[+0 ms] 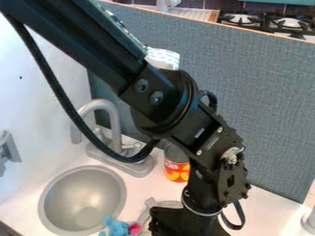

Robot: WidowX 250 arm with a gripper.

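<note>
Gripper hung low at the bottom edge, couldn't tell if wide, narrow or holding anything. Grey round stove burner sat right by it; blue soft toy lay between sink and gripper; can stood behind burner.

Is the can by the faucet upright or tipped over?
Upright. The can stands on end on the counter beside the faucet, its sides rising from the surface.

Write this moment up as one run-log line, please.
arm: down over counter | can: beside arm | faucet: behind sink | blue toy: by sink's rim
</note>
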